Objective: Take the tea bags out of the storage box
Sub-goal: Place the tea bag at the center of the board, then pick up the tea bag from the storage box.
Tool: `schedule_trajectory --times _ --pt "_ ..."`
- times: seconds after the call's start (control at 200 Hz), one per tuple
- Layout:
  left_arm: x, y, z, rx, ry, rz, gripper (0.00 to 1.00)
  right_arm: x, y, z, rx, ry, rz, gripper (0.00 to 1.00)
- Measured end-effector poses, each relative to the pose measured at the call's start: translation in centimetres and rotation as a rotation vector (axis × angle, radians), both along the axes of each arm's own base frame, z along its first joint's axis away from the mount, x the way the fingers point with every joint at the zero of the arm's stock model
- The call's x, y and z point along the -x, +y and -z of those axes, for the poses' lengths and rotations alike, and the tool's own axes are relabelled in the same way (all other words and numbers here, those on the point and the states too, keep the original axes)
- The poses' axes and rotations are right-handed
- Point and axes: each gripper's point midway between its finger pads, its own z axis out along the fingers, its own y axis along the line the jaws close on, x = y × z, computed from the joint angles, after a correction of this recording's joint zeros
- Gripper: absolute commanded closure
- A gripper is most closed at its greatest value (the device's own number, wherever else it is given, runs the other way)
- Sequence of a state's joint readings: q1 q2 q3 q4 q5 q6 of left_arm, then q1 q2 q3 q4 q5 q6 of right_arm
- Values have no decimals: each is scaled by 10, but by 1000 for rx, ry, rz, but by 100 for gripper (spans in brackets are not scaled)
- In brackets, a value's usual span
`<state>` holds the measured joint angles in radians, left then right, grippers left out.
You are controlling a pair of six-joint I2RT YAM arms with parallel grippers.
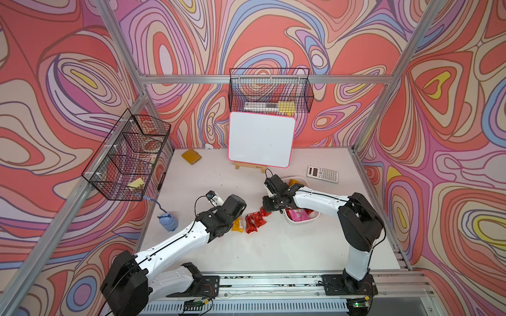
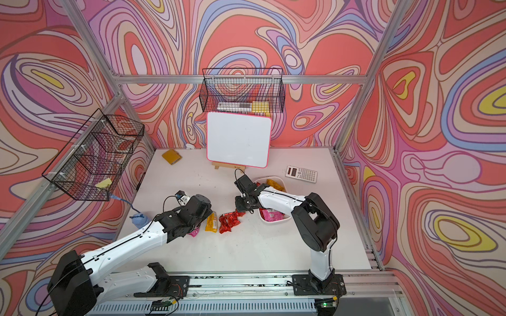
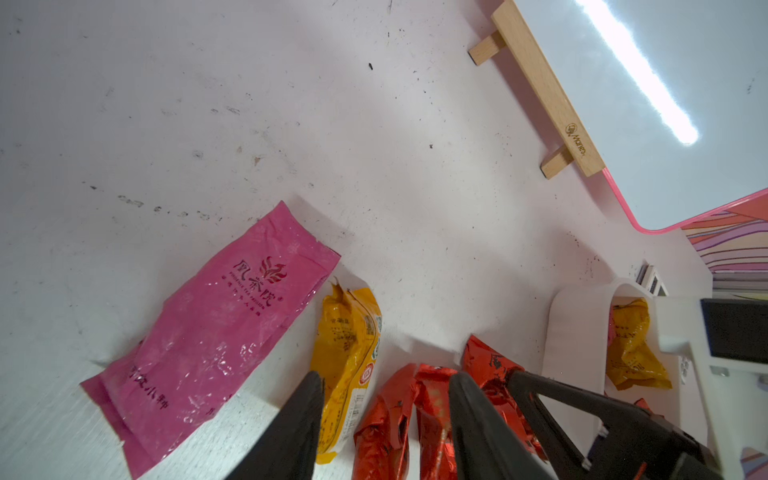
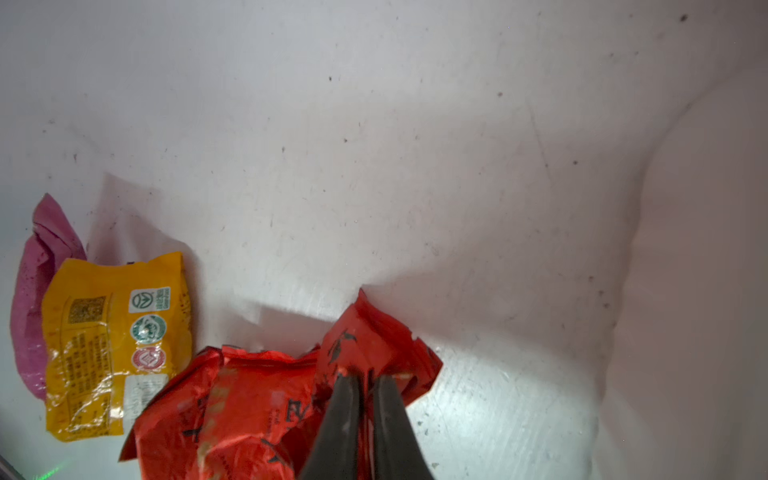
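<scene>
The left tool [image 3: 386, 376] is seen with its fingers spread wide and nothing caught between them. It is held low over the desk [image 1: 273, 246], just above a row of tea bags laid out to the left of the storage box [image 1: 297, 222]. From the left, the row is made up of a long pink sachet [image 3: 208, 332], an orange-yellow sachet [image 3: 349, 353] just beside it, and a crinkled cluster of red sachets [image 1: 256, 221] touching one another. All of these are lying on the desk, outside the box.

The right tool [image 4: 365, 376] is found at the right end of that cluster, between the red sachets and the box. Its fingers are drawn nearly together, with only a thin slit left between them. Red foil shows in that slit, but whether it is pinched or merely lying beneath cannot be told.

The storage box is set right of the desk's centre, its long side running near to far, and it is partly covered by the right arm. At its near end a second pink sachet [image 1: 298, 214] is seen inside, and at its far end more orange-yellow sachets [image 1: 297, 182].

A calculator [image 1: 322, 174] is lying just beyond the box's far right corner. A whiteboard [image 1: 261, 139] is propped on a wooden easel [image 3: 544, 91] at the far edge, and a yellow pad [image 1: 191, 156] is placed far left.
</scene>
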<state>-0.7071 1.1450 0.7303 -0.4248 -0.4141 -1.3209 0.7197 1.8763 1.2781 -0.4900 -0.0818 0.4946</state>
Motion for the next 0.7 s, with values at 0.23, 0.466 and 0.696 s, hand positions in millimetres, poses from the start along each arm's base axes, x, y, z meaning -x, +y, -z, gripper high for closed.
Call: schedule_trajectory --times 0.23,0.466,0.696 --pt "-9 -21 -2 45 -31 89 46 0 -9 -13 33 -35 -4 53" --pt "-25 -66 -2 140 -71 247 45 -15 -37 -84 28 -201 58 49" --pt "-30 -90 -2 210 -83 330 44 -49 -95 -61 90 -129 208 49"
